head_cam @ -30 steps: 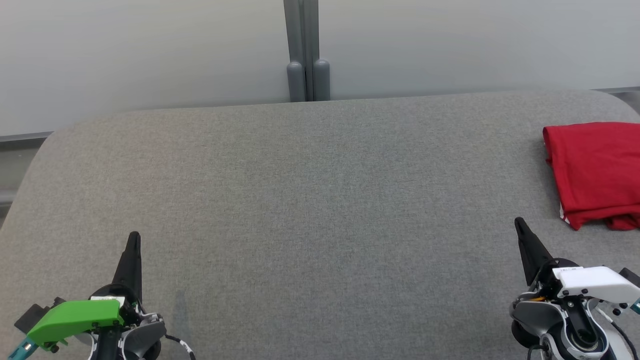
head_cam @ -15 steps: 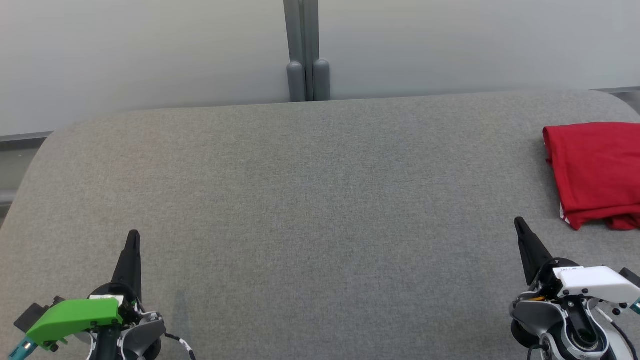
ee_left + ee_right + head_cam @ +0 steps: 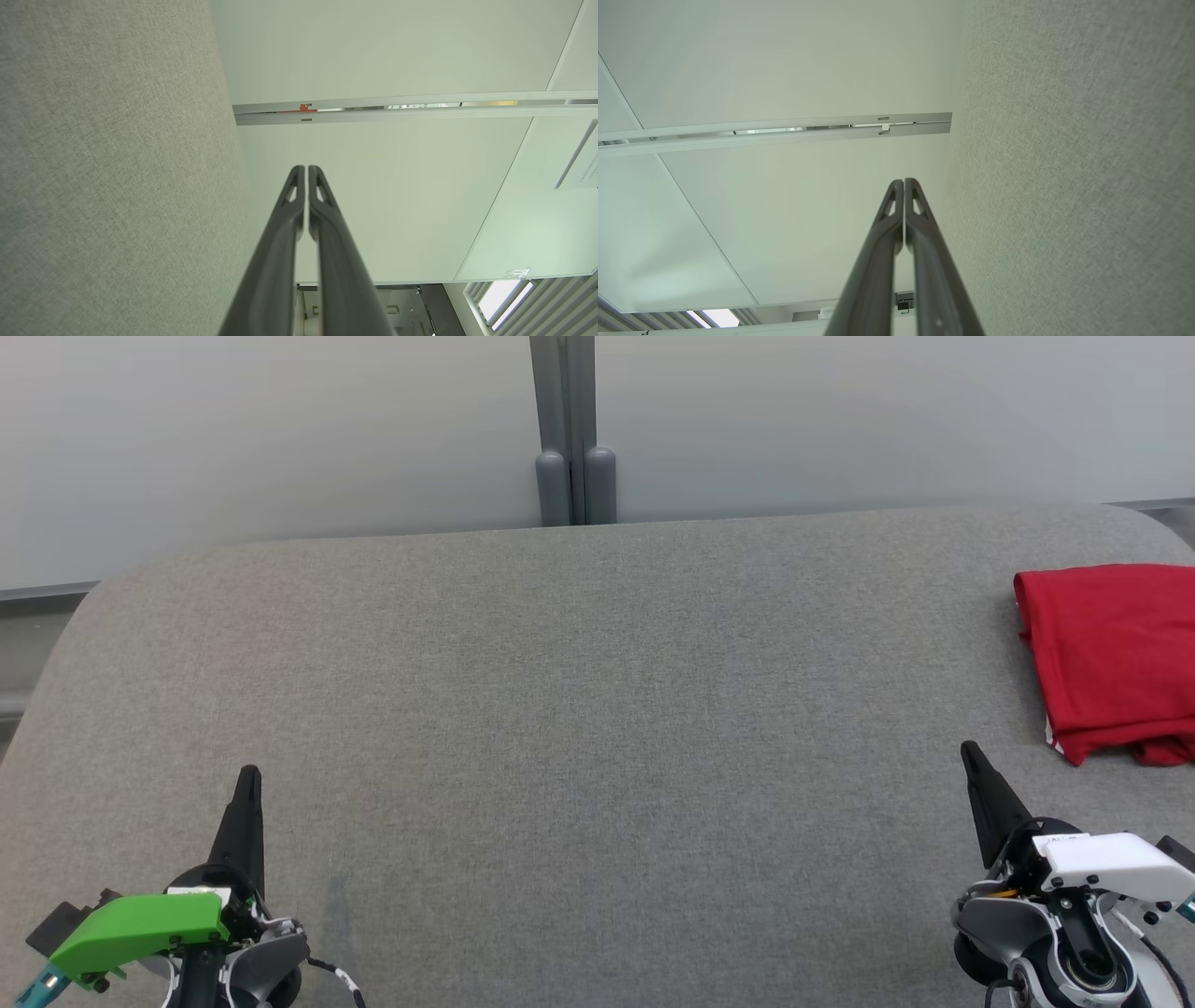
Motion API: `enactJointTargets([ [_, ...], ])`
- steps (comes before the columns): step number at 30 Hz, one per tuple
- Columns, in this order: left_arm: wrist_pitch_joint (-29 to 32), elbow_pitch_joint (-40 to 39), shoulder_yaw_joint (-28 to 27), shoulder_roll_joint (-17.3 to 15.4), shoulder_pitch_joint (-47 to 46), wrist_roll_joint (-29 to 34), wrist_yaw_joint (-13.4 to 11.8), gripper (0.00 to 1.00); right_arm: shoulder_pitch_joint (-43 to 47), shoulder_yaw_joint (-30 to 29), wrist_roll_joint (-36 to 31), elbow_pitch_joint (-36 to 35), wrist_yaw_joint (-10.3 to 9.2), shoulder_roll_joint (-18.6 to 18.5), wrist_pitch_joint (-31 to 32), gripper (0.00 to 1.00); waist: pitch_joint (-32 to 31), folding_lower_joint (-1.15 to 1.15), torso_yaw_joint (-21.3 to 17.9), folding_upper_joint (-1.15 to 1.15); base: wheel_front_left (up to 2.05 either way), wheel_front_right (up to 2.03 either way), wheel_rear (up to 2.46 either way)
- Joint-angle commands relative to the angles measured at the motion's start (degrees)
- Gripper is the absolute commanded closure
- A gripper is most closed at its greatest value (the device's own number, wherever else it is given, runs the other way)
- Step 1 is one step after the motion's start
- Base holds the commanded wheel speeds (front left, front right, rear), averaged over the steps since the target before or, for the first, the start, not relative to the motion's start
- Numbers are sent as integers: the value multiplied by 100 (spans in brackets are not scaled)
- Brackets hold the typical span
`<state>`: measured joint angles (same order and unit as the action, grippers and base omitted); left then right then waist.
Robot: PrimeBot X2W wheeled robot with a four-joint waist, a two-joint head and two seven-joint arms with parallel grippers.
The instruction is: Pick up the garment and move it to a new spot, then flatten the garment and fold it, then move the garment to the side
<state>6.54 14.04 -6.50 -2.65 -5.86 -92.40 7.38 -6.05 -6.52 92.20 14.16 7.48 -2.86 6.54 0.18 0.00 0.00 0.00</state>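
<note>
garment (image 3: 1111, 658), red and folded, sits at the far right edge of the grey tabletop (image 3: 597, 709). left pincer (image 3: 248, 775) and right pincer (image 3: 968, 750) both hover low at the near corners, pinched tight on nothing, fingers pointing forward.

Light is bright, soft and even, leaving only faint shadows on the grey surface (image 3: 597, 709). All views are sharp; wrist views stretch toward their edges.
</note>
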Motion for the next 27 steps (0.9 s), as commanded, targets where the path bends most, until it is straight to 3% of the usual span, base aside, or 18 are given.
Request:
enactJointTargets([
  [1,18,-8,-13,-42,-65,-4,20,100,-31,-11,38,-28,2,-1,21,100,0,0,0,0,0,0,0],
  [27,18,-8,-13,-42,-65,-4,20,100,-30,-10,39,-28,2,-1,20,100,0,0,0,0,0,0,0],
])
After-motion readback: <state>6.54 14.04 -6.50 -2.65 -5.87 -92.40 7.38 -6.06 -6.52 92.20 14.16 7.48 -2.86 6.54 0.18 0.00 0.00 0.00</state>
